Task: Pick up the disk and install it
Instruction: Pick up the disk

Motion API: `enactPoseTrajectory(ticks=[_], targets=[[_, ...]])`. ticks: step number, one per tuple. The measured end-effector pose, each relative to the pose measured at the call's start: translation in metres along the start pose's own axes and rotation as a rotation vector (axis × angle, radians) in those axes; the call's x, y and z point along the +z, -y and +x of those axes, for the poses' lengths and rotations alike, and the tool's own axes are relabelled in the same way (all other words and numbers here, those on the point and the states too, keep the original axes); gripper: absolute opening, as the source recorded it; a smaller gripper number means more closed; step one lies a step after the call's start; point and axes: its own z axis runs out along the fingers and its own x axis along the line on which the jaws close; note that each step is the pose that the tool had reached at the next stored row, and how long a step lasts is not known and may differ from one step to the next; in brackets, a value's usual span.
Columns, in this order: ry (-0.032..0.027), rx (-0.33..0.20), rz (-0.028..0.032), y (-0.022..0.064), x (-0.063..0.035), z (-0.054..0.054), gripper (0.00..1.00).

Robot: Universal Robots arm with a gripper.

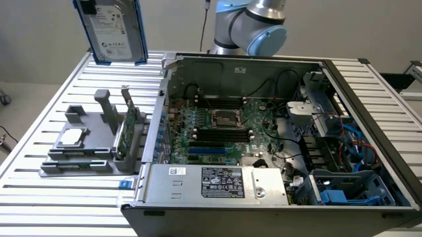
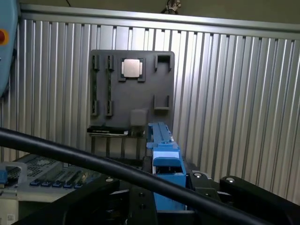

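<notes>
The open grey metal computer case (image 1: pixel 197 69) lies on its side with the inside exposed. It holds a green motherboard (image 1: pixel 224 128), a silver box-shaped power supply (image 1: pixel 218 185) along the near edge, and a blue plastic drive bay (image 1: pixel 343 190) in the corner towards the exterior view's right. Just beside the case, on the exterior view's left, sits a grey plastic holder tray (image 1: pixel 79 165). A small square silver chip (image 1: pixel 71 138) lies flat in one recess, and a thin green circuit card (image 1: pixel 130 126) stands upright on edge in a slot.

The disk (image 1: pixel 115 29), a flat silver-grey drive with a white label and bright blue rails, hangs in the air above the far corner of the table. It is well apart from the case and tilted a little off upright. In the wrist view the black gripper (image 2: pixel 171 199) is clamped on it, with jaws pressed against either side of the blue rail. A thick black cable (image 2: pixel 70 152) crosses in front. The light-blue and silver arm (image 1: pixel 254 22) rises behind the case.

Everything rests on a ribbed aluminium slat table (image 1: pixel 53 202), with a plain pale wall behind it.
</notes>
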Motion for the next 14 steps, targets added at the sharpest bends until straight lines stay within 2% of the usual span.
enactPoseTrajectory(ticks=[7,14], targets=[[0.0062,-0.005,0.0005,0.0317,-0.0019,0.003,0.33],[0.0085,-0.008,0.0006,0.0631,-0.004,0.007,0.33]])
